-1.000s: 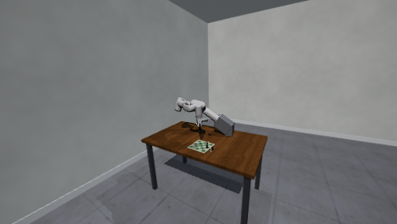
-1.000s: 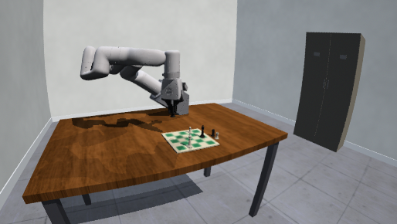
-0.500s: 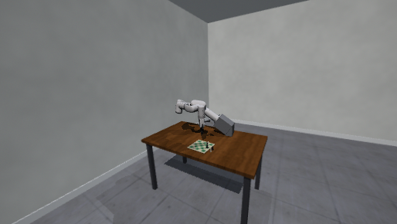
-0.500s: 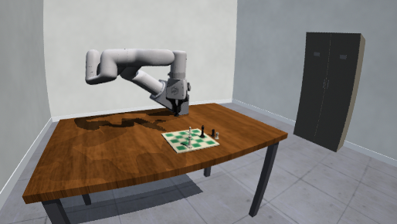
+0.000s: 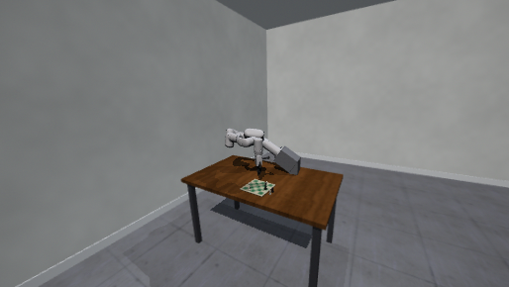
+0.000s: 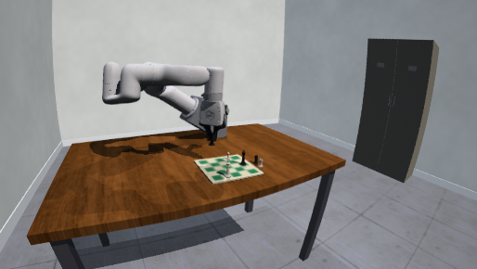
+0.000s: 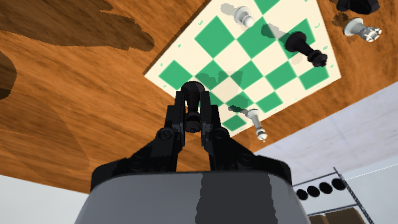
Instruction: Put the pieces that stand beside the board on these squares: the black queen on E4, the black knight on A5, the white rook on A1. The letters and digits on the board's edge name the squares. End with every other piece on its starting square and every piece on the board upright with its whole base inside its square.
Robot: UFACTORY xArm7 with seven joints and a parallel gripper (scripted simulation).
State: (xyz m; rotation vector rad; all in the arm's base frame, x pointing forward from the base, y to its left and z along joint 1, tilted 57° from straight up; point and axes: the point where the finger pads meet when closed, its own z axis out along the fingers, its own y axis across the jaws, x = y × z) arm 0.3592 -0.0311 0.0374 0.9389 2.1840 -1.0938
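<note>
My gripper is shut on a slim black piece with a round base, which looks like the black queen. It hangs above the table just off the board's corner; the gripper also shows in the exterior view, behind the board. The green and cream chessboard lies flat on the table. On it stand a tall black piece and two white pieces. Beside the board's far edge stand a short black piece, probably the knight, and the white rook.
The wooden table carries the arm's grey base block behind the board. The table's edge runs close behind the board in the wrist view. A dark cabinet stands away from the table at the right.
</note>
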